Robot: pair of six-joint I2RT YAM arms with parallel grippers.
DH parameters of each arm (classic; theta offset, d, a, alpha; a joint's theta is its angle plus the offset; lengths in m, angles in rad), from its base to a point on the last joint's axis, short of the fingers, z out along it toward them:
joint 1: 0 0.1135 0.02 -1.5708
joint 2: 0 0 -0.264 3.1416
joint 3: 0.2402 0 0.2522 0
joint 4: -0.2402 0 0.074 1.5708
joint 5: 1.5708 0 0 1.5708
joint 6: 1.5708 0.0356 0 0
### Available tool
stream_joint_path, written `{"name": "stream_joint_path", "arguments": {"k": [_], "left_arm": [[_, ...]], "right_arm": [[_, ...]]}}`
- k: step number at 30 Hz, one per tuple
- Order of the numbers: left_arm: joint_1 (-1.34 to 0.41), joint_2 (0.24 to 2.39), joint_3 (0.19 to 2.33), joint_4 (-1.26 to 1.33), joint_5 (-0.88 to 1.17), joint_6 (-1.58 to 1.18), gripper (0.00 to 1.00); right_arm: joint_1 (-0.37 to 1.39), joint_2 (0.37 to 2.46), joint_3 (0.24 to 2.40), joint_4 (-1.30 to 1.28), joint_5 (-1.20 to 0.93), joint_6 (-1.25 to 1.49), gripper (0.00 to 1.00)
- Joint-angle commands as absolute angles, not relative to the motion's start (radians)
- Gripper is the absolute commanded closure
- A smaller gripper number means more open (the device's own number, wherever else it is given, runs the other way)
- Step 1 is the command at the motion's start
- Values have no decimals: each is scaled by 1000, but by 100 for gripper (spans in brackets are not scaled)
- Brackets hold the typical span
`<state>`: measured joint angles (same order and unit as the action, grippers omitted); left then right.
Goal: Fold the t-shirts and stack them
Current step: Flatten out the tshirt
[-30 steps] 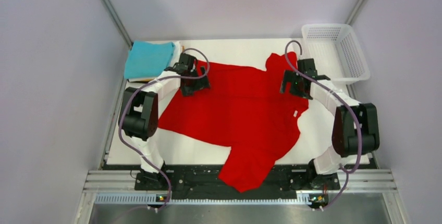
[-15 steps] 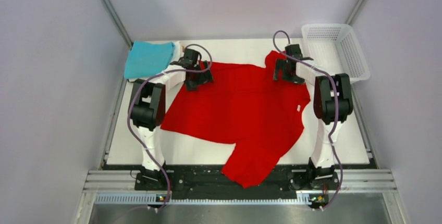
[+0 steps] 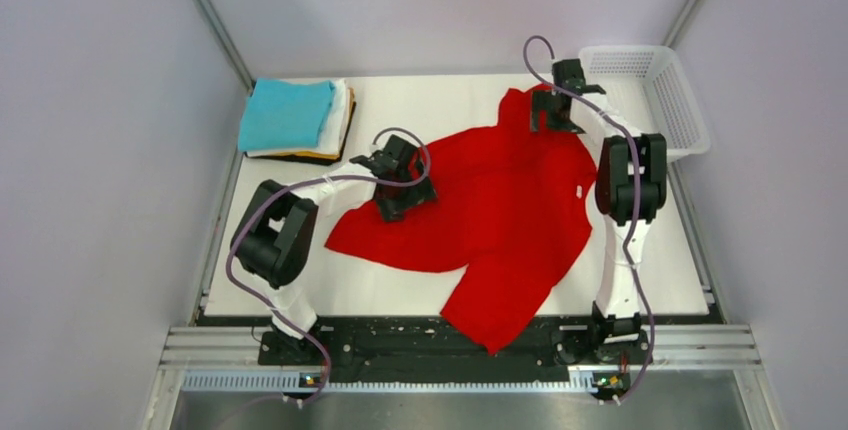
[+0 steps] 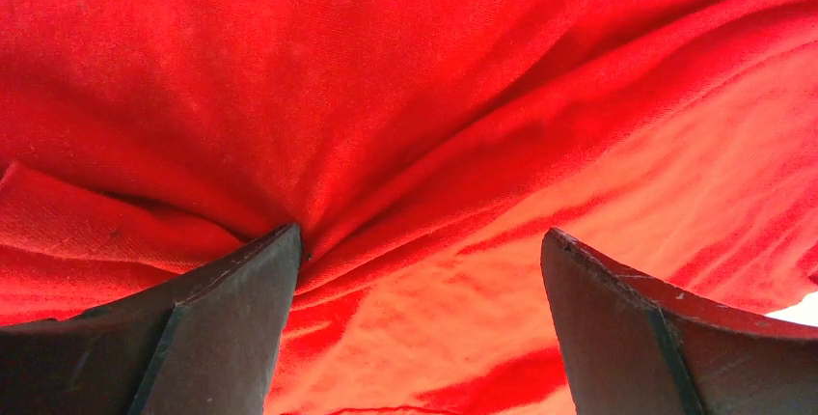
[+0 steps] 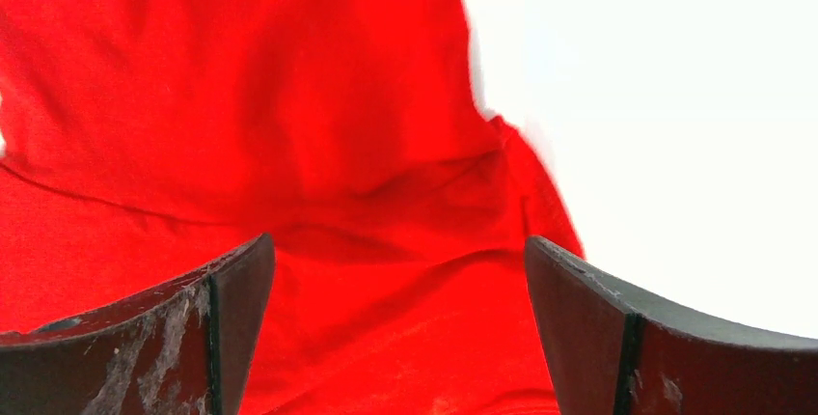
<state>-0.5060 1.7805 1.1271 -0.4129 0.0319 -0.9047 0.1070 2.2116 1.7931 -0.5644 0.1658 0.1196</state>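
Beneath left gripper (image 4: pixel 420 235) (agape): red t-shirt (image 4: pixel 405 87)

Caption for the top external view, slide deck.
Red t-shirt lies unfolded on the table: left gripper mid-cloth, right gripper at its far corner, folded stack far left.

Basket (image 3: pixel 672 100) just R of R hand (image 3: pixel 553 122); stack (image 3: pixel 288 116) far-L.

Soft, even light comes from above. The top view is sharp, with only faint shadows. In the right wrist view the flat white counter (image 5: pixel 675 96) glares so bright it shows no detail. The dark wedge-shaped fingers (image 4: pixel 193 338) look sharp, and the bright red cloth t-shirt (image 4: pixel 434 96) glows.
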Motion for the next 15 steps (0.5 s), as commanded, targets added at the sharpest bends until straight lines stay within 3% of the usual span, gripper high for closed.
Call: {"name": "stream_joint_path", "arguments": {"k": [1, 8, 11, 15], "left_arm": [[-532, 1720, 1124, -518, -49, -995, 1], [-501, 1724, 1236, -559, -173, -910, 1], [-446, 1750, 1272, -533, -170, -840, 1], [-393, 1810, 1342, -514, -187, -759, 1]], "right_arm": [[126, 2067, 1849, -582, 132, 48, 1], [285, 1806, 1556, -436, 37, 172, 1], [319, 1762, 1430, -325, -96, 268, 1], [344, 1712, 1269, -281, -99, 372, 2]]}}
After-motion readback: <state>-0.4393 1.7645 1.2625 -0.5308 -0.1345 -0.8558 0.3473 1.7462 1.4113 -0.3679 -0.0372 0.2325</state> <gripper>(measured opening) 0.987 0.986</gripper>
